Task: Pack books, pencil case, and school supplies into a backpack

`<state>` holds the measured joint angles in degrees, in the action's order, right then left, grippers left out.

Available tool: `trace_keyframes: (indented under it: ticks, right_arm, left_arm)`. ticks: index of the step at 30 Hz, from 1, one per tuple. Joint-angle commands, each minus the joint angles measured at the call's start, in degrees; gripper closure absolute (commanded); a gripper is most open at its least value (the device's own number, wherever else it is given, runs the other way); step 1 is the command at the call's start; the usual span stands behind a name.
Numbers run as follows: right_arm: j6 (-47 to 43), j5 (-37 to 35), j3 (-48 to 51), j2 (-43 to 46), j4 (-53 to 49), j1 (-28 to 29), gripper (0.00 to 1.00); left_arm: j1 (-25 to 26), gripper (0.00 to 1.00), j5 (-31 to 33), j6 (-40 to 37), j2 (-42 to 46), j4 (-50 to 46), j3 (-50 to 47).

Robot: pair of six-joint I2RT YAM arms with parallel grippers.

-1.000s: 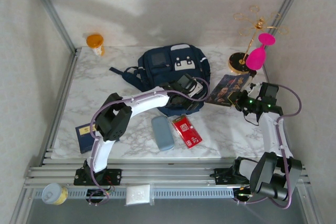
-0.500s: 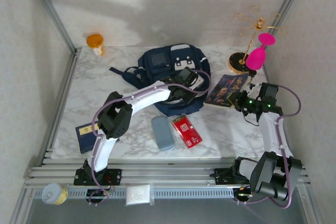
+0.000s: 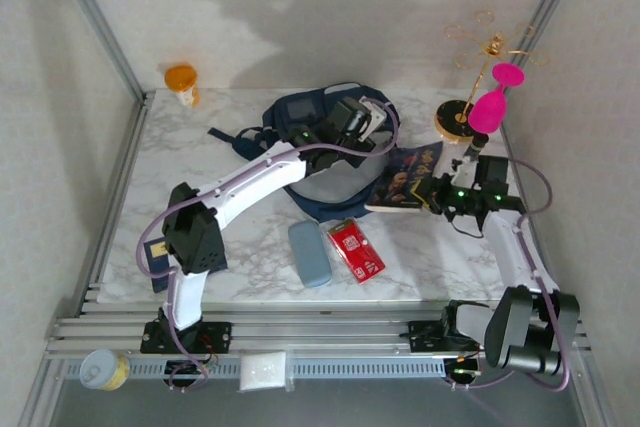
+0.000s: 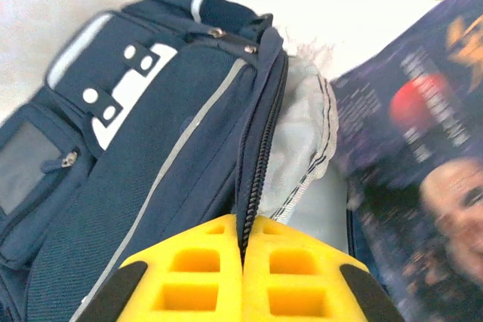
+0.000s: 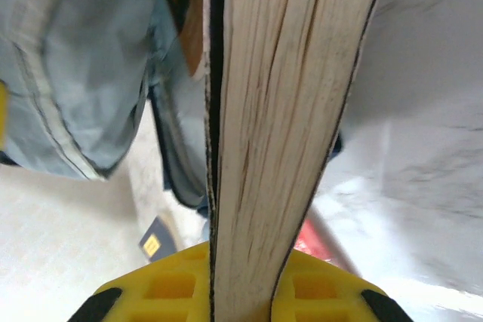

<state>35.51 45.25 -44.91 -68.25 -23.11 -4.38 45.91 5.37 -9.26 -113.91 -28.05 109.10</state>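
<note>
since a second ago my left arm has stretched further across the backpack [image 3: 300,117], and my left gripper [image 4: 243,240] has shut on the zip edge of the main opening, lifting it so the pale lining [image 3: 335,185] shows. my right arm has swung in from the right with the navy book [image 3: 400,177], whose far corner now reaches the mouth of the bag. my right gripper [image 5: 241,292] is clamped on that book's page edge, a finger on each cover, holding it on edge in the wrist view. as i judge it, the packing is at an early stage: this book is at the opening but not yet inside. the pencil case [image 3: 310,252] and the red packet [image 3: 357,250] lie side by side on the table [image 3: 250,197] in front of the bag, untouched. the blue book [image 3: 155,259] sits near the left front edge, partly under my left arm. a tan sliver [image 5: 195,35] shows by the lining beyond the held book; i cannot tell whether that is the third book already in.
</note>
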Motion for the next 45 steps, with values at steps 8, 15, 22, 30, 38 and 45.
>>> trace_keyframes:
  ticks: [8,15,22,30,38,45]
  right_arm:
    - [12.9,7.3,-2.9,-15.9,35.0,14.5,1.00]
    - [6.2,5.3,-17.8,-36.4,35.2,20.0,1.00]
    - [2.4,-3.2,-28.9,-47.9,28.4,19.3,0.77]
    - [-5.2,-15.3,-23.8,-41.0,17.1,21.4,0.35]
    - [-6.6,-24.7,-16.5,-33.4,12.2,25.7,0.33]
    - [-5.9,-27.5,-19.1,-38.7,15.1,28.6,0.73]
  left_arm:
    - [-0.5,1.00,8.7,1.6,4.3,7.1,4.1]
    - [-0.4,1.00,14.4,4.7,4.6,10.6,4.0]
    - [-0.3,1.00,16.4,7.2,5.2,12.2,2.4]
    - [-0.4,1.00,18.4,8.1,4.5,12.5,1.6]
    - [-0.3,1.00,16.5,9.6,3.8,12.9,1.4]
    - [-0.2,1.00,14.9,10.3,3.3,12.4,1.7]
